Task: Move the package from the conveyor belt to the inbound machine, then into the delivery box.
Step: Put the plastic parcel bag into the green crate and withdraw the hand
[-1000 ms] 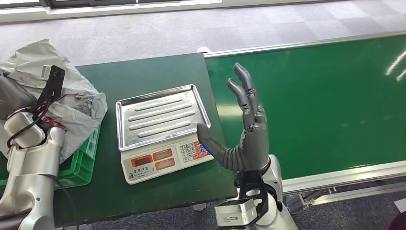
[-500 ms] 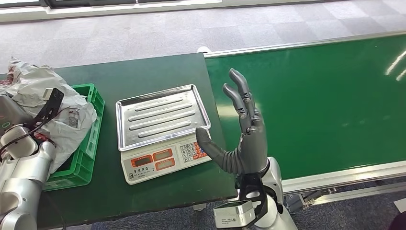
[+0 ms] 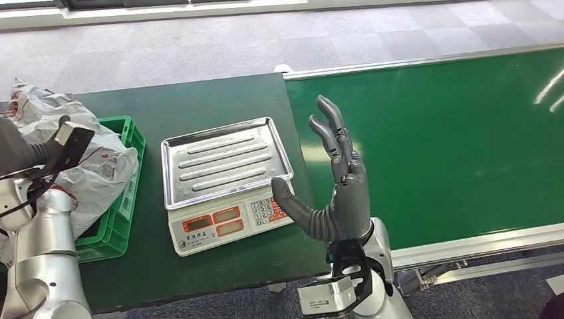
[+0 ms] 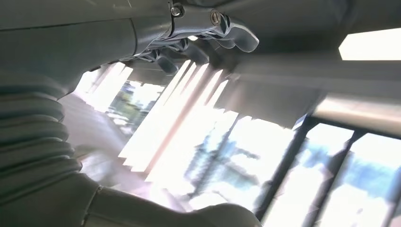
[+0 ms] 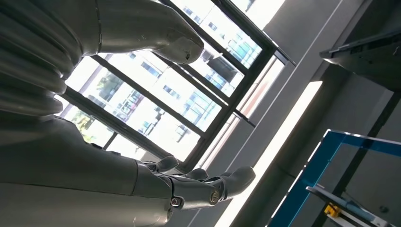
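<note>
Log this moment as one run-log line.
package: in green crate | scale tray: bare | left hand: open | right hand: open, raised | belt: bare

Your head view: even bright daylight, sharp, streak glare on conveyor belt (image 3: 465,133). Your wrist views: windows (image 4: 331,179) blown out, left one blurred.

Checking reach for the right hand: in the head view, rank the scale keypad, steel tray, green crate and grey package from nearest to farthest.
From the right hand:
1. Scale keypad, beside its thumb.
2. Steel tray, farther left.
3. Green crate, table's left edge.
4. Grey package, in the crate, far left.
</note>
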